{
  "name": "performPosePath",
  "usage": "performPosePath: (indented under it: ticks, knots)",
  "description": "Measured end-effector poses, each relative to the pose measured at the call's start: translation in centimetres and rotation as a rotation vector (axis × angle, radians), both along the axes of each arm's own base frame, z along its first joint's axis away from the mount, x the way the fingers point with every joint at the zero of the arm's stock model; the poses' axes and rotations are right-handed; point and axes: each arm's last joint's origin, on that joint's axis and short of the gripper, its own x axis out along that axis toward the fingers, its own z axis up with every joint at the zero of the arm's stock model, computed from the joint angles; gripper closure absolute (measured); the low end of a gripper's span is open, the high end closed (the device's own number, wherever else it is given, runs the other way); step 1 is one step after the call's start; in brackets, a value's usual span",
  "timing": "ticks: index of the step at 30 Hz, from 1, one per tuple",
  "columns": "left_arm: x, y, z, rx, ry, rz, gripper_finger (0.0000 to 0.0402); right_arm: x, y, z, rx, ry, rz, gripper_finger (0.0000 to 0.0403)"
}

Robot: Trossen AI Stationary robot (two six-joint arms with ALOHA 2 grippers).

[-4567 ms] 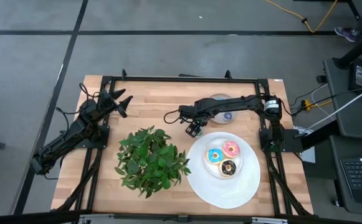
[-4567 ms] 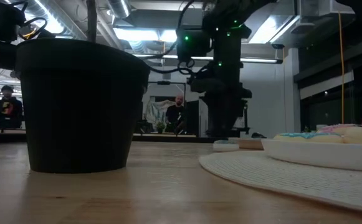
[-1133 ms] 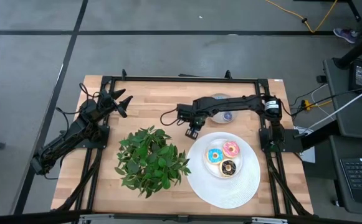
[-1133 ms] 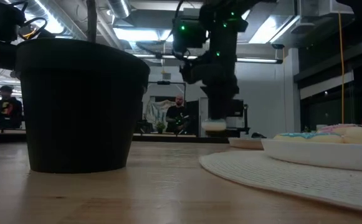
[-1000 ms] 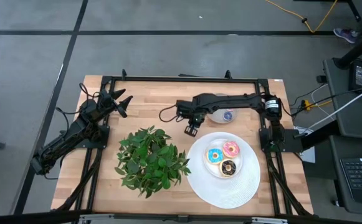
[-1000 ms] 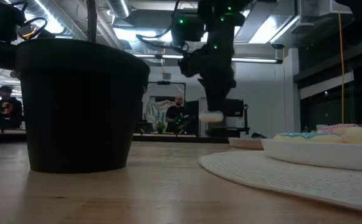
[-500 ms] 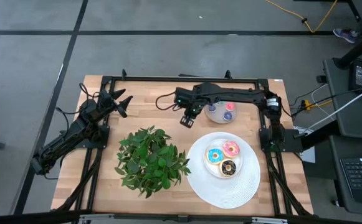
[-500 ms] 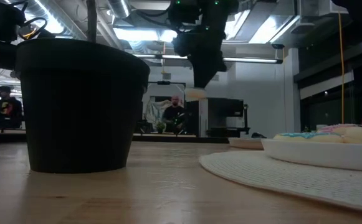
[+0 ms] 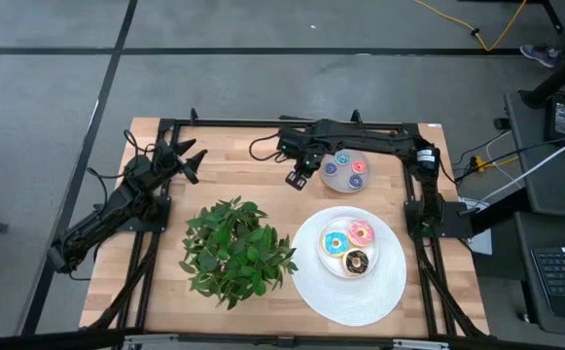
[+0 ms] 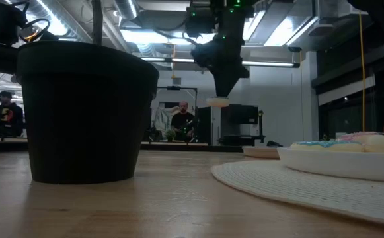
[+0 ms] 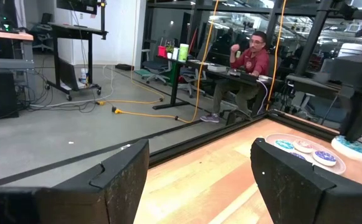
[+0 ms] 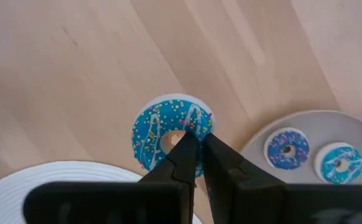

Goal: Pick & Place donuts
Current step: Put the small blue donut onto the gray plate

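Right tool (image 12: 195,144): pressed together, blue sprinkled donut (image 12: 162,129) pinched by rim, held above surface (image 9: 233,165), beside grey dish (image 9: 345,173). Left tool (image 9: 187,161): spread, parked at surface's far-left corner.

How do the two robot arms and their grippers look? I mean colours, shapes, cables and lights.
Both arms are dark, almost black, built of slim jointed segments on black frame rails. The left gripper ends in two broad, flat dark fingers. The right gripper has two narrow dark fingers that taper toward the tips. A thin black cable loops beside the right arm's wrist, and small green lights glow on that arm in the low view.
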Motion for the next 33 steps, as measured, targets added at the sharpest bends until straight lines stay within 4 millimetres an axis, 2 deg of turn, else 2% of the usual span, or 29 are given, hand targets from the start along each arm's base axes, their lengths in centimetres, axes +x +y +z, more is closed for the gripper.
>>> performPosePath:
  ticks: [9,22,33]
  knots:
    - [0.0,0.0,0.0,0.0,0.0,0.0,0.0131,-1.3,0.3,-1.3,0.001,-0.05,-0.026,0.0375]
    - [0.0,0.0,0.0,0.0,0.0,0.0,0.0131,-6.2,0.1,-2.2,0.006,-0.069,-0.118,0.0375]
    - [0.0,0.0,0.0,0.0,0.0,0.0,0.0131,-9.6,-0.3,-4.7,0.012,-0.063,-0.179,0.0375]
